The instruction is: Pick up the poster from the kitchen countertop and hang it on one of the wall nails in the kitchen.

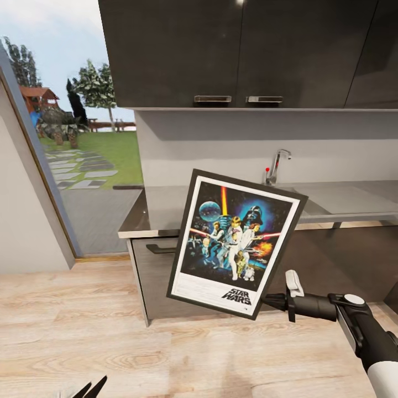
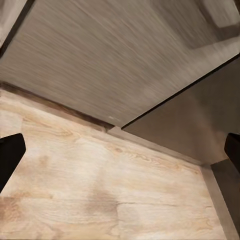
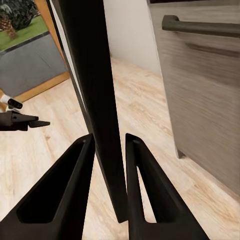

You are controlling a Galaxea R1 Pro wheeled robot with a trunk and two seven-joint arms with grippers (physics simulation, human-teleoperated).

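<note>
The poster (image 1: 235, 243), a framed Star Wars print with a white border, hangs tilted in the air in front of the kitchen countertop (image 1: 160, 213). My right gripper (image 1: 269, 301) is shut on its lower right edge. In the right wrist view the poster's thin black edge (image 3: 92, 90) runs between the two dark fingers (image 3: 65, 195), which press on it from both sides. My left gripper (image 1: 91, 388) is low over the floor, open and holding nothing. Its fingertips (image 2: 9, 155) stand far apart in the left wrist view.
Dark wall cupboards (image 1: 237, 50) hang above the counter, and a chrome tap (image 1: 276, 166) stands at the sink behind the poster. Grey drawers (image 1: 157, 265) are below the slab. A glass door (image 1: 66, 143) to the garden is at the left. Light wooden floor (image 1: 83, 326) lies in front.
</note>
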